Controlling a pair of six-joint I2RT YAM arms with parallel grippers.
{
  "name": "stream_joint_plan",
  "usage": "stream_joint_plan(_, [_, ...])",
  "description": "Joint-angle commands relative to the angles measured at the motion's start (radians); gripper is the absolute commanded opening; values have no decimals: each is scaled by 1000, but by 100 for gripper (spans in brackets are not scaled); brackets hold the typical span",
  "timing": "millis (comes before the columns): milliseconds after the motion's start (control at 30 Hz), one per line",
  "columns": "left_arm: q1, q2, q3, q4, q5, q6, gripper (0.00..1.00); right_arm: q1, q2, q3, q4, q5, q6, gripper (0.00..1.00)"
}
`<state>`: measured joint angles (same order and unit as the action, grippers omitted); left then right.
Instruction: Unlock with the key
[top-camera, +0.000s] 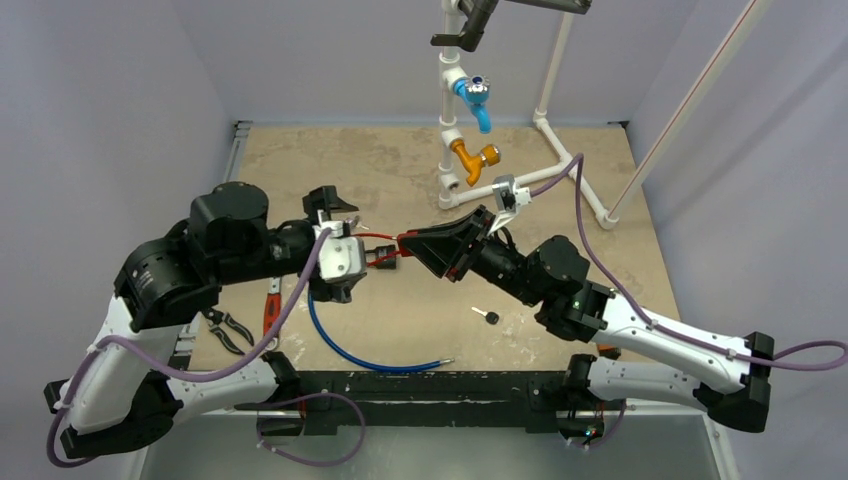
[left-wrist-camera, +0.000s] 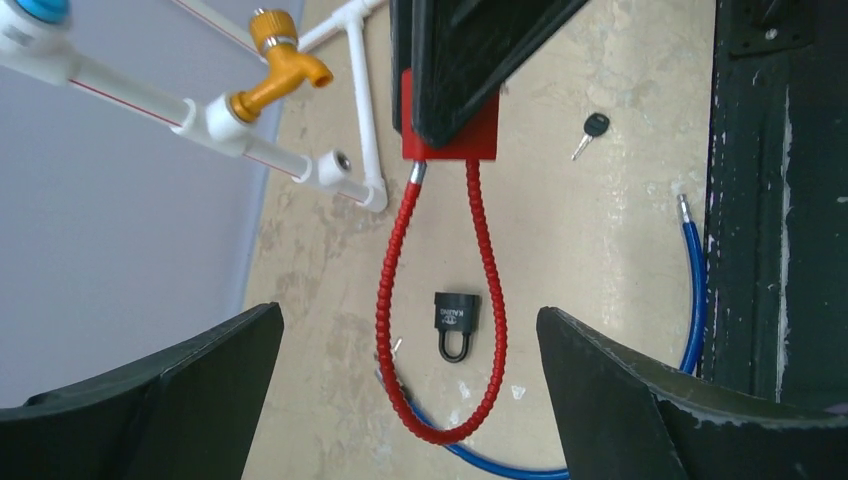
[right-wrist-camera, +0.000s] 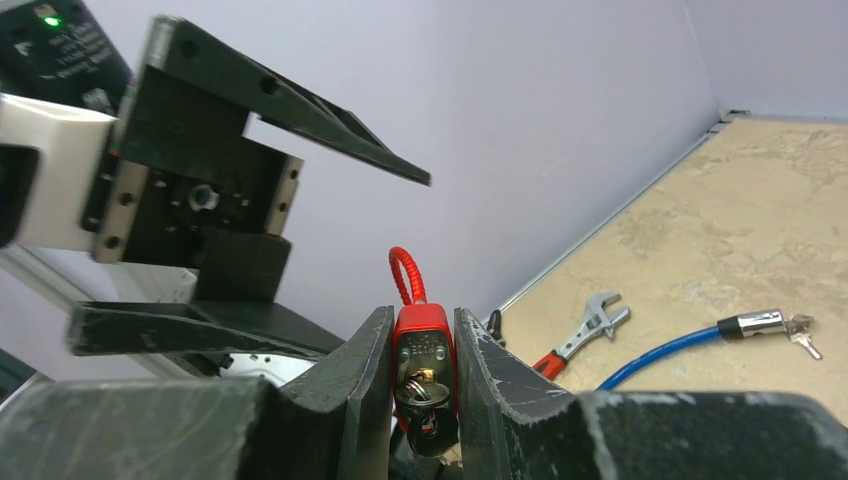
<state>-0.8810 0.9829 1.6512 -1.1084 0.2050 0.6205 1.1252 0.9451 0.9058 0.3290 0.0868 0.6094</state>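
Note:
My right gripper (top-camera: 415, 243) is shut on the red body of a cable lock (right-wrist-camera: 424, 342) and holds it above the table. A key on a ring (right-wrist-camera: 425, 398) sits in the lock's keyhole, between the fingers. The lock's red cable loop (left-wrist-camera: 440, 300) reaches towards my left gripper (top-camera: 362, 252), which is open and empty and faces the loop (left-wrist-camera: 410, 315). The lock body also shows in the left wrist view (left-wrist-camera: 450, 135). A loose key with a black head (top-camera: 488, 317) lies on the table; it also shows in the left wrist view (left-wrist-camera: 592, 128).
A small black padlock (left-wrist-camera: 456, 322) lies on the table under the loop. A blue cable (top-camera: 370, 358) curves along the near edge. A red-handled wrench (top-camera: 271, 300) and pliers (top-camera: 228, 330) lie at the left. A white pipe frame with taps (top-camera: 462, 150) stands at the back.

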Motion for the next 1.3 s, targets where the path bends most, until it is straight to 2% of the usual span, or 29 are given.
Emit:
stream_joint_plan(0, [-1,18,114,-20,61,-30,100,-2,34,91,61,-3,-17,0])
stream_joint_plan(200, [-72,36,70,0,15,43,100,8,65,112,77,-15,-11,0])
stream_joint_plan(433, [-148,74,31,44,-111,110,100,15,72,125,81,-4,-16,0])
stream_joint_plan(767, [-174,91,-4,141,-302,136,99,15,59,108,93,6,-14,0])
stream_joint_plan(967, [-180,74,-23,155,-358,177,69,15,37,74,98,31,0,0])
stream_joint_plan(1067, [-186,69,-30,138,-356,203,42,15,45,74,100,37,14,0])
stream_joint_plan(1100, [-187,66,-32,135,-354,205,39,15,47,74,100,38,19,0])
stream_joint_plan(1267, [-188,55,-29,112,-319,208,34,15,56,69,97,45,41,0])
